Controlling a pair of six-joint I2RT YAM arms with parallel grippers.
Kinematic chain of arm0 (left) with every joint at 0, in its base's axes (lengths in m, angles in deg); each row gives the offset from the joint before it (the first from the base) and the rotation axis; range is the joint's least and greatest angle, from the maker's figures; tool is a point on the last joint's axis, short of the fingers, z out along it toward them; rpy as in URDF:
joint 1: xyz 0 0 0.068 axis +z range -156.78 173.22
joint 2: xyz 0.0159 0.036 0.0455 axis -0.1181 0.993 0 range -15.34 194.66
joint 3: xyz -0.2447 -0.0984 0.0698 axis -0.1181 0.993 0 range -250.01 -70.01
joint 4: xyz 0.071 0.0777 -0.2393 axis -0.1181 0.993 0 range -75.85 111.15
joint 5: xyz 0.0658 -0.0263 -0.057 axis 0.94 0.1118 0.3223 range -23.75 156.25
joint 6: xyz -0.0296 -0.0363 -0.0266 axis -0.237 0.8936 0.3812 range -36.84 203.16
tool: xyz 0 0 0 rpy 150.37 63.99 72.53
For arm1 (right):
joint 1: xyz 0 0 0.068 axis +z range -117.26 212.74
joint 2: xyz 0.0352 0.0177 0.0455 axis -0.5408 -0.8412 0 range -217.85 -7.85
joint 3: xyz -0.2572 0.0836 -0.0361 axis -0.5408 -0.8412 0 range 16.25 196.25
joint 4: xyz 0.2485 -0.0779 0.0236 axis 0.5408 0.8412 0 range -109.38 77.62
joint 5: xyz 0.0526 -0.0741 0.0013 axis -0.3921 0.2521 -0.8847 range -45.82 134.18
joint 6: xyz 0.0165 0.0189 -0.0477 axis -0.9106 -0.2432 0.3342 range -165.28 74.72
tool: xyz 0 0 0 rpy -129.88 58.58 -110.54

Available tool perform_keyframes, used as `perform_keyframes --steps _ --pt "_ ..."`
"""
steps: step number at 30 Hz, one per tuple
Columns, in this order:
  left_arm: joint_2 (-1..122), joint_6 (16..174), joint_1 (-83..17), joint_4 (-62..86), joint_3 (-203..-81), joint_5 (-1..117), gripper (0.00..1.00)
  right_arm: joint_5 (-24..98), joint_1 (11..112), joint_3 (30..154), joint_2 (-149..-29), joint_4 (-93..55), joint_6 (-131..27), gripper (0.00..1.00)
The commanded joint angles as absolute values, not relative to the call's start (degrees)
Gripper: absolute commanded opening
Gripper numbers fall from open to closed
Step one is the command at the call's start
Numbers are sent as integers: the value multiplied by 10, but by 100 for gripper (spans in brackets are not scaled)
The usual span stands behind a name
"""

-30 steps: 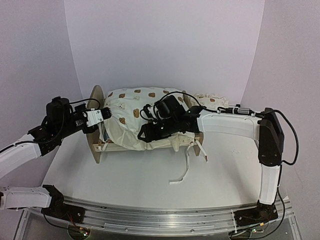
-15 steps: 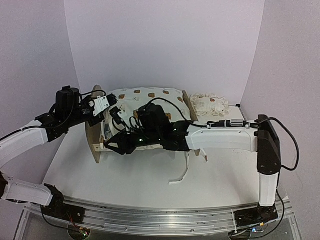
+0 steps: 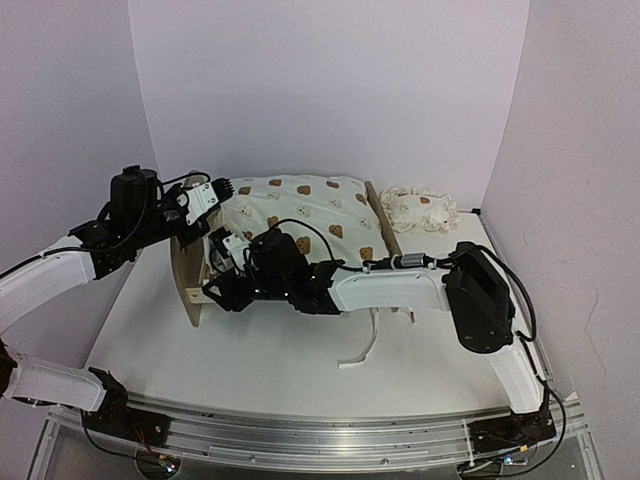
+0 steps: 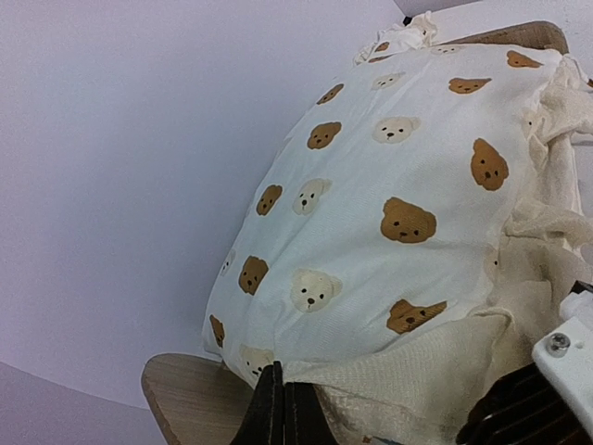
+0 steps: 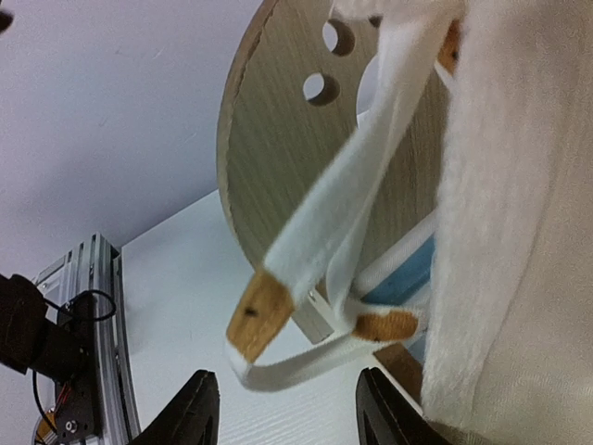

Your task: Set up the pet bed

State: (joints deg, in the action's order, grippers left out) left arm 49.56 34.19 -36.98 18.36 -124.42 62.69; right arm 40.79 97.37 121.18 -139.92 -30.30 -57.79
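The bed (image 3: pixel 186 280) stands crosswise at the middle of the table (image 3: pixel 280 370), with its headboard (image 5: pixel 278 139) at the left end and its footboard (image 3: pixel 384 222) at the right. The cushion (image 3: pixel 300 200) lies along the top of the bed from end to end, bear print up. At the headboard end its corner is bunched and lifted. The pillow (image 3: pixel 420 208) sits on the table just beyond the bed's foot end, apart from the frame.

The left gripper (image 3: pixel 222 190) reaches over the headboard. In its wrist view its jaws are clenched together on the cushion's edge fabric, right above the headboard's rim (image 4: pixel 190 403).

The right arm stretches across the front of the bed, and the right gripper (image 3: pixel 218 285) is low at the bed's front corner beside the headboard. Its fingers (image 5: pixel 199 408) stand apart and hold nothing. A white tie (image 5: pixel 315 232) with tan ends hangs from the cushion in front of the headboard's inner face, its loop just past the fingertips. A strip of the bed's blue base (image 5: pixel 412 269) shows below the cushion's underside there.

Another tie (image 3: pixel 365 345) trails from the bed's front onto the table near the foot end.
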Motion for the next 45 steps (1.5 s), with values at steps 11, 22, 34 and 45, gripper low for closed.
perform_keyframes --steps 11,22,34,45 --pt "497 334 -368 118 -1259 639 0 247 975 1305 -1407 -325 -642 0" --pt "503 314 -361 103 -1246 650 0 148 979 1242 -1298 -325 -684 4" --pt "500 310 -354 102 -1236 652 0 69 979 1274 -1286 -410 -772 29" --pt "499 306 -353 95 -1237 653 0 73 979 1175 -1269 -390 -792 39"
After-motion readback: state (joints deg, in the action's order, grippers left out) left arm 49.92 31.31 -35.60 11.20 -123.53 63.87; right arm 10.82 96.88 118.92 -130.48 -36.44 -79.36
